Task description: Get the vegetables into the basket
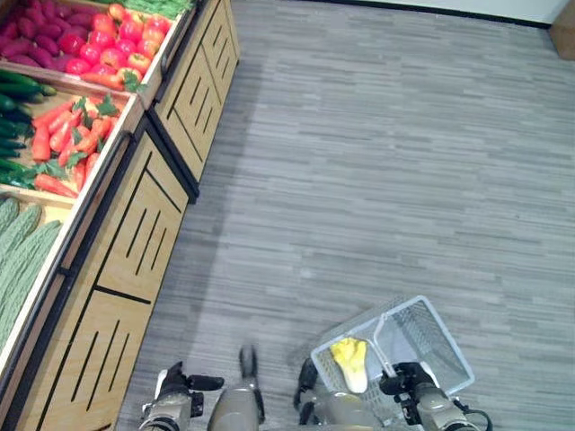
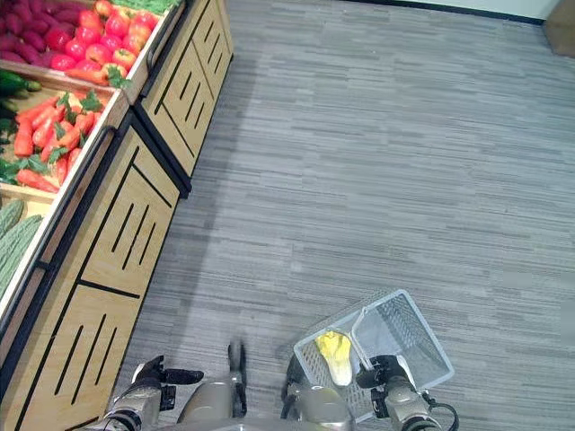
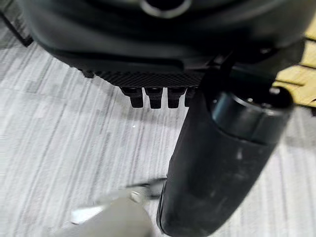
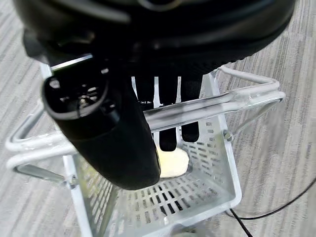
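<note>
A light grey plastic basket (image 1: 446, 343) hangs at my lower right over the grey floor. My right hand (image 1: 409, 378) is shut on its handle (image 4: 223, 102), the fingers (image 4: 168, 138) hooked round the bars. Inside the basket lies a yellow and white leafy vegetable (image 1: 350, 358), pale in the right wrist view (image 4: 174, 163). My left hand (image 1: 181, 384) is low at my left side beside the stand, open and empty, with only floor past its thumb (image 3: 222, 163). On the stand to the left lie orange carrots (image 1: 70, 136), red tomatoes (image 1: 117, 43) and dark green cucumbers (image 1: 14, 90).
The wooden produce stand (image 1: 135, 242) runs along the left, its slatted front close to my left arm. Further bins hold purple roots (image 1: 34, 34) and pale green bumpy gourds (image 1: 22, 253). Grey plank floor (image 1: 377, 180) stretches ahead and right.
</note>
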Tool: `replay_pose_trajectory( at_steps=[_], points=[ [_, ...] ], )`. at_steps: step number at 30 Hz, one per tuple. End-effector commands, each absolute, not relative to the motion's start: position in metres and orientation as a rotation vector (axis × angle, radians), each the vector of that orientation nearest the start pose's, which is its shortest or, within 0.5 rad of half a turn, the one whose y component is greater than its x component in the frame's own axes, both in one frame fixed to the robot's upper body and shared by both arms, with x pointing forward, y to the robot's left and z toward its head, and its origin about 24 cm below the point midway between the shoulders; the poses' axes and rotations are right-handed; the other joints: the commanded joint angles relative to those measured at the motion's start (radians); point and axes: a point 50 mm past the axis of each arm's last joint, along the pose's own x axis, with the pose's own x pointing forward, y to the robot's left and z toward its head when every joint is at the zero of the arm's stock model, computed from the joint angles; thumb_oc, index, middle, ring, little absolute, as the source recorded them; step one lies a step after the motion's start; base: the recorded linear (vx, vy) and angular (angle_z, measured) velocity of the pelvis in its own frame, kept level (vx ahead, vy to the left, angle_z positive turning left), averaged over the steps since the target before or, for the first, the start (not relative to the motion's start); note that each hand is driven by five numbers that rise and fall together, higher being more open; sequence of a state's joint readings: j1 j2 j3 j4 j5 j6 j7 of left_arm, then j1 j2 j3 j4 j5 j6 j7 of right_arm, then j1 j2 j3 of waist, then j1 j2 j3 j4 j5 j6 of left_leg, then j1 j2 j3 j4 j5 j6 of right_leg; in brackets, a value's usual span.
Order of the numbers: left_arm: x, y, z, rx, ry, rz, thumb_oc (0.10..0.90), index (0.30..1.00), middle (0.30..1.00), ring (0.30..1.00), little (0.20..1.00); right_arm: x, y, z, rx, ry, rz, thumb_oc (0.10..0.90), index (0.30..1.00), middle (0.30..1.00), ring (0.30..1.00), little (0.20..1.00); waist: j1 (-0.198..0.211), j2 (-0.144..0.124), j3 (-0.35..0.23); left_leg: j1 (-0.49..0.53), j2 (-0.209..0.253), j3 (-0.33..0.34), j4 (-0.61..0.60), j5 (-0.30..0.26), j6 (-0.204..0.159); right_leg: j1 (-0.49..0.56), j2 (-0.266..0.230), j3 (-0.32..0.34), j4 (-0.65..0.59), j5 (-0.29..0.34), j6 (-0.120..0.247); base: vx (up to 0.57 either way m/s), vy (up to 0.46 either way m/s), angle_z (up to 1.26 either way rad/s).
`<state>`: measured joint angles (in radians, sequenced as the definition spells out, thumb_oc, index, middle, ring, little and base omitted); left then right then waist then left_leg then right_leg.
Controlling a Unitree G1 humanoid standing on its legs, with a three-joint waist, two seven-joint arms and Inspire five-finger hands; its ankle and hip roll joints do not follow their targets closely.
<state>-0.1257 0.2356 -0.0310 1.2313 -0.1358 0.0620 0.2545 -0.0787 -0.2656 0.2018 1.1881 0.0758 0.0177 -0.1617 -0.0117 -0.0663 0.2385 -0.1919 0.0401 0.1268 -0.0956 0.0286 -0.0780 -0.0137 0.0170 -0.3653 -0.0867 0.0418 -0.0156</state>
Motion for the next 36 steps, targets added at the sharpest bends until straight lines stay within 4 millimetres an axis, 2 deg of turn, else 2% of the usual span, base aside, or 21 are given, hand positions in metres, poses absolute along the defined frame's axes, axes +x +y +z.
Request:
replay_pose_trajectory(
  at_steps=[1, 2, 3, 7, 14, 16, 17, 18, 19, 20, 22, 23, 25, 26, 27, 28, 30, 31, 34, 36],
  points=[
    [0.122, 0.261, -0.146, 0.335, 1.170, 0.414, 0.900, 1.000, 1.000, 1.000, 1.000, 0.108, -0.266, -0.147, -0.437, 1.171, -0.230, 0.400, 0.300, 0.300, 0.300, 0.300, 0.022, 0.016, 0.010, 0.048, -0.038, 0.001, 0.021, 0.033, 0.044, 0.008, -0.073, 0.093, 0.081, -0.109, 0.085, 0.20, 0.305, -0.40],
    [0.118, 0.263, -0.146, 0.347, 1.185, 0.413, 0.900, 1.000, 1.000, 1.000, 1.000, 0.108, -0.260, -0.149, -0.415, 1.177, -0.228, 0.400, 0.300, 0.300, 0.300, 0.300, 0.024, 0.008, 0.002, 0.050, -0.048, -0.009, 0.070, 0.000, 0.064, 0.004, -0.088, 0.122, 0.109, -0.118, 0.098, 0.20, 0.306, -0.64],
    [0.118, 0.263, -0.146, 0.348, 1.185, 0.413, 0.900, 1.000, 1.000, 1.000, 1.000, 0.108, -0.260, -0.149, -0.414, 1.177, -0.228, 0.400, 0.300, 0.300, 0.300, 0.300, 0.025, 0.008, 0.002, 0.049, -0.048, -0.007, 0.072, -0.002, 0.064, 0.003, -0.088, 0.124, 0.110, -0.119, 0.098, 0.18, 0.308, -0.85],
    [0.113, 0.271, -0.145, 0.373, 1.192, 0.418, 0.900, 1.000, 1.000, 1.000, 1.000, 0.110, -0.256, -0.150, -0.345, 1.160, -0.279, 0.400, 0.300, 0.300, 0.300, 0.300, 0.031, -0.002, -0.002, 0.059, -0.063, 0.036, 0.137, -0.066, 0.103, 0.007, -0.124, 0.186, 0.126, -0.112, 0.125, 0.14, 0.295, -0.51],
    [0.119, 0.281, -0.139, 0.394, 1.160, 0.439, 0.900, 1.000, 1.000, 1.000, 1.000, 0.122, -0.249, -0.148, -0.377, 1.137, -0.227, 0.400, 0.300, 0.300, 0.300, 0.300, 0.046, 0.000, 0.006, 0.096, -0.091, 0.074, 0.116, -0.104, 0.151, -0.040, -0.151, 0.232, 0.188, -0.078, 0.158, 0.08, 0.255, -0.34],
    [0.123, 0.282, -0.138, 0.397, 1.149, 0.437, 0.900, 1.000, 1.000, 1.000, 1.000, 0.124, -0.248, -0.148, -0.367, 1.130, -0.234, 0.400, 0.300, 0.300, 0.300, 0.300, 0.046, 0.000, 0.015, 0.112, -0.099, 0.072, 0.109, -0.111, 0.163, -0.067, -0.152, 0.240, 0.262, -0.079, 0.162, 0.07, 0.241, -0.14],
    [0.128, 0.282, -0.136, 0.404, 1.137, 0.425, 0.900, 1.000, 1.000, 1.000, 1.000, 0.125, -0.248, -0.148, -0.352, 1.130, -0.245, 0.400, 0.300, 0.300, 0.300, 0.300, 0.044, -0.001, 0.031, 0.132, -0.107, 0.071, 0.106, -0.123, 0.175, -0.109, -0.161, 0.234, 0.378, -0.064, 0.166, 0.10, 0.259, -0.21],
    [0.128, 0.282, -0.136, 0.405, 1.137, 0.425, 0.900, 1.000, 1.000, 1.000, 1.000, 0.124, -0.247, -0.148, -0.341, 1.128, -0.251, 0.400, 0.300, 0.300, 0.300, 0.300, 0.041, -0.002, 0.039, 0.147, -0.110, 0.071, 0.105, -0.127, 0.179, -0.127, -0.166, 0.227, 0.439, -0.045, 0.168, 0.07, 0.188, -0.17],
    [0.128, 0.282, -0.136, 0.405, 1.137, 0.425, 0.900, 1.000, 1.000, 1.000, 1.000, 0.124, -0.247, -0.148, -0.341, 1.128, -0.251, 0.400, 0.300, 0.300, 0.300, 0.300, 0.042, -0.004, 0.039, 0.147, -0.112, 0.072, 0.105, -0.127, 0.180, -0.130, -0.168, 0.228, 0.444, -0.048, 0.169, 0.11, 0.144, -0.07],
    [0.131, 0.282, -0.135, 0.410, 1.127, 0.413, 0.900, 1.000, 1.000, 1.000, 1.000, 0.125, -0.247, -0.148, -0.332, 1.126, -0.254, 0.400, 0.300, 0.300, 0.300, 0.300, 0.042, -0.002, 0.053, 0.170, -0.115, 0.065, 0.109, -0.137, 0.186, -0.161, -0.174, 0.221, 0.528, -0.020, 0.165, 0.08, 0.092, 0.05],
    [0.131, 0.283, -0.134, 0.410, 1.126, 0.418, 0.900, 1.000, 1.000, 1.000, 1.000, 0.127, -0.248, -0.146, -0.310, 1.112, -0.273, 0.400, 0.300, 0.300, 0.300, 0.300, 0.042, 0.000, 0.061, 0.183, -0.115, 0.067, 0.113, -0.143, 0.187, -0.178, -0.179, 0.212, 0.537, 0.000, 0.165, 0.10, 0.110, 0.20],
    [0.131, 0.283, -0.134, 0.418, 1.128, 0.412, 0.900, 1.000, 1.000, 1.000, 1.000, 0.123, -0.249, -0.147, -0.291, 1.118, -0.294, 0.400, 0.300, 0.300, 0.300, 0.300, 0.041, 0.006, 0.067, 0.189, -0.108, 0.065, 0.124, -0.150, 0.188, -0.197, -0.188, 0.201, 0.478, 0.033, 0.163, 0.10, 0.089, 0.26],
    [0.131, 0.283, -0.135, 0.424, 1.130, 0.412, 0.900, 1.000, 1.000, 1.000, 1.000, 0.121, -0.249, -0.148, -0.288, 1.122, -0.297, 0.400, 0.300, 0.300, 0.300, 0.300, 0.041, 0.011, 0.070, 0.189, -0.101, 0.059, 0.136, -0.155, 0.188, -0.198, -0.188, 0.201, 0.425, 0.059, 0.169, 0.09, 0.027, 0.21],
    [0.130, 0.283, -0.135, 0.433, 1.132, 0.406, 0.900, 1.000, 1.000, 1.000, 1.000, 0.119, -0.248, -0.149, -0.284, 1.127, -0.298, 0.400, 0.300, 0.300, 0.300, 0.300, 0.041, 0.013, 0.071, 0.186, -0.096, 0.055, 0.153, -0.161, 0.184, -0.198, -0.186, 0.225, 0.307, 0.104, 0.187, 0.09, -0.001, 0.22],
    [0.130, 0.283, -0.135, 0.433, 1.132, 0.406, 0.900, 1.000, 1.000, 1.000, 1.000, 0.119, -0.248, -0.149, -0.284, 1.127, -0.298, 0.400, 0.300, 0.300, 0.300, 0.300, 0.041, 0.014, 0.072, 0.187, -0.094, 0.054, 0.154, -0.162, 0.184, -0.194, -0.184, 0.224, 0.301, 0.107, 0.187, 0.14, -0.021, 0.26],
    [0.130, 0.282, -0.136, 0.442, 1.132, 0.401, 0.900, 1.000, 1.000, 1.000, 1.000, 0.118, -0.248, -0.149, -0.284, 1.128, -0.299, 0.400, 0.300, 0.300, 0.300, 0.300, 0.045, 0.012, 0.068, 0.191, -0.092, 0.057, 0.161, -0.170, 0.182, -0.203, -0.183, 0.246, 0.207, 0.145, 0.201, 0.08, -0.012, 0.20],
    [0.129, 0.282, -0.136, 0.439, 1.135, 0.404, 0.900, 1.000, 1.000, 1.000, 1.000, 0.118, -0.247, -0.149, -0.283, 1.128, -0.296, 0.400, 0.300, 0.300, 0.300, 0.300, 0.046, 0.011, 0.065, 0.195, -0.090, 0.058, 0.162, -0.172, 0.179, -0.205, -0.181, 0.249, 0.160, 0.164, 0.207, 0.15, -0.038, 0.13],
    [0.126, 0.282, -0.137, 0.436, 1.141, 0.407, 0.900, 1.000, 1.000, 1.000, 1.000, 0.118, -0.244, -0.150, -0.287, 1.133, -0.283, 0.400, 0.300, 0.300, 0.300, 0.300, 0.052, 0.004, 0.059, 0.211, -0.093, 0.067, 0.158, -0.178, 0.172, -0.204, -0.181, 0.220, 0.088, 0.186, 0.227, 0.17, -0.054, 0.11],
    [0.123, 0.281, -0.138, 0.438, 1.155, 0.403, 0.900, 1.000, 1.000, 1.000, 1.000, 0.117, -0.244, -0.151, -0.296, 1.140, -0.276, 0.400, 0.300, 0.300, 0.300, 0.300, 0.052, -0.004, 0.052, 0.229, -0.097, 0.070, 0.153, -0.186, 0.165, -0.190, -0.168, 0.201, 0.037, 0.197, 0.235, 0.20, -0.081, 0.02],
    [0.120, 0.280, -0.140, 0.431, 1.165, 0.402, 0.900, 1.000, 1.000, 1.000, 1.000, 0.116, -0.243, -0.151, -0.302, 1.142, -0.267, 0.400, 0.300, 0.300, 0.300, 0.300, 0.050, -0.010, 0.047, 0.254, -0.100, 0.063, 0.152, -0.197, 0.159, -0.188, -0.146, 0.202, 0.047, 0.186, 0.234, 0.29, -0.130, 0.06]
  ],
)
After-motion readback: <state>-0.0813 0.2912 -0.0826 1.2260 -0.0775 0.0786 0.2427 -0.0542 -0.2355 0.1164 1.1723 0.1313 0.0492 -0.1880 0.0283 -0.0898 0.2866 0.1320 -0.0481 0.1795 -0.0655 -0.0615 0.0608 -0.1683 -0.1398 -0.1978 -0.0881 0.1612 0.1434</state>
